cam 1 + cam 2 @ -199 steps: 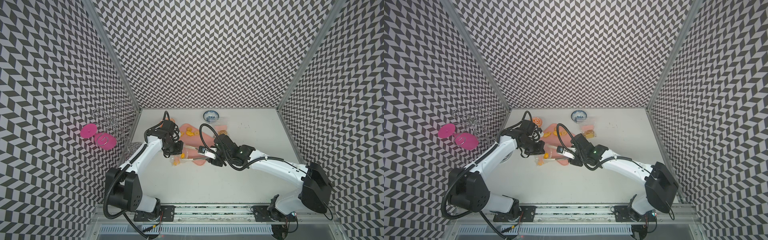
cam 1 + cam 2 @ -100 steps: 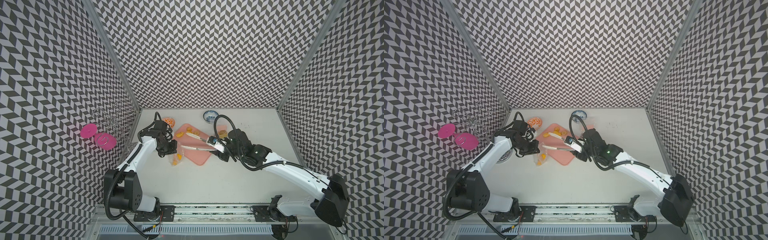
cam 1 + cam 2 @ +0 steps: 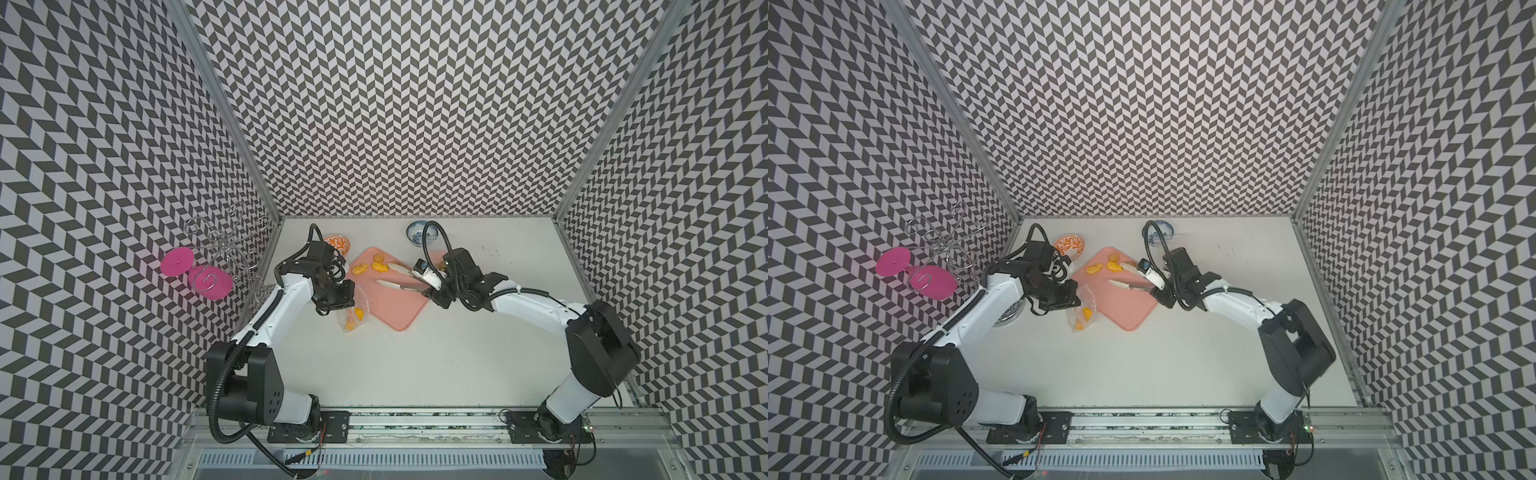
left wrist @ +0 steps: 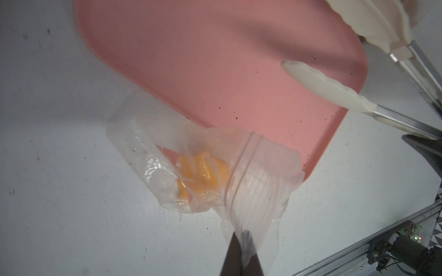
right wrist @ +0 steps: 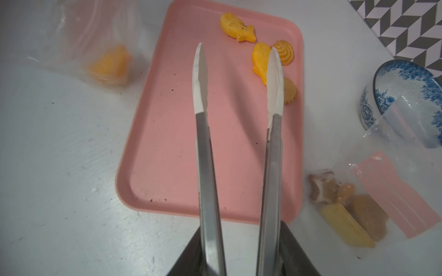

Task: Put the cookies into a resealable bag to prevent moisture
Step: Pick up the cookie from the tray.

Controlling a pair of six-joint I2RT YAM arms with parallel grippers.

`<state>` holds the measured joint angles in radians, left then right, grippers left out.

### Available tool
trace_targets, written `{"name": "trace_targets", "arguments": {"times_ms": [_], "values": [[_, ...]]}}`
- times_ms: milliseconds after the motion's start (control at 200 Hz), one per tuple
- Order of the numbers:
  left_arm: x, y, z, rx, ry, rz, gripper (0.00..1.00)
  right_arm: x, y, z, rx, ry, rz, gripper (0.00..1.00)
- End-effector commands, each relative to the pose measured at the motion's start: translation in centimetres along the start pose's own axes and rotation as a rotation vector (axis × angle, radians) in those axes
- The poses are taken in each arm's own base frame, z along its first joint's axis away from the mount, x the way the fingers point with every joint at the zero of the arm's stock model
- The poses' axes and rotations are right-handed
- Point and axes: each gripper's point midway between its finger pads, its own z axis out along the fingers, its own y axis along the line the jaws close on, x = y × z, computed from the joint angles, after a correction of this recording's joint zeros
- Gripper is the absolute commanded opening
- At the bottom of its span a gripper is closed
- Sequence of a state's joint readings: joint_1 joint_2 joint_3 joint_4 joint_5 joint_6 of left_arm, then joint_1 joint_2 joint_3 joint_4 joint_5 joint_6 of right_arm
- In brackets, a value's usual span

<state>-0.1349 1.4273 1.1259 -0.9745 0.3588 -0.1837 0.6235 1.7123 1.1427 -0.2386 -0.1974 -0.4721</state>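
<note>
fetching cookies (image 5: 259, 59): left end effector (image 4: 241, 241) clamped on the bag (image 4: 251, 181) rim, right end effector (image 5: 241, 248) gripping spread tongs (image 5: 205, 167) over the tray (image 5: 167, 143); next i'd nip one.

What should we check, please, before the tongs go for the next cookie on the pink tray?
1. Hold of the left gripper on the resealable bag: ok, shut on the film by the zip strip.
2. Hold of the right gripper on the tongs: ok, handles clamped.
3. Tongs empty: ok, blades apart, nothing between them.
4. Supply of cookies on the tray: ok, four lie together at one end.
5. Bag mouth open to receive: cannot tell, the film is crumpled.
6. Earlier load contained: ok, orange pieces sit inside the bag.
</note>
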Motion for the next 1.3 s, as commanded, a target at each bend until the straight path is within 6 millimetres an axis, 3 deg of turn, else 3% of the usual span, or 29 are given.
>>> {"name": "trace_targets", "arguments": {"times_ms": [0, 336, 611, 1012, 1297], "values": [[0.0, -0.3, -0.4, 0.021, -0.022, 0.012, 0.00, -4.3, -2.7, 0.7, 0.064, -0.123, -0.047, 0.42], [0.1, -0.3, -0.2, 0.029, -0.015, 0.017, 0.00, -3.4, -3.8, 5.9, 0.019, -0.039, -0.045, 0.41], [0.2, -0.2, 0.1, 0.029, -0.008, 0.016, 0.00, -2.2, -4.0, 7.9, -0.023, 0.040, -0.047, 0.39], [0.3, 0.1, 0.4, 0.022, 0.000, 0.017, 0.00, -2.0, -3.4, 7.0, -0.032, 0.108, -0.099, 0.30], [-0.4, 0.0, 0.6, 0.023, -0.013, 0.017, 0.00, -3.9, -2.8, 3.2, -0.022, 0.014, -0.068, 0.26]]}}
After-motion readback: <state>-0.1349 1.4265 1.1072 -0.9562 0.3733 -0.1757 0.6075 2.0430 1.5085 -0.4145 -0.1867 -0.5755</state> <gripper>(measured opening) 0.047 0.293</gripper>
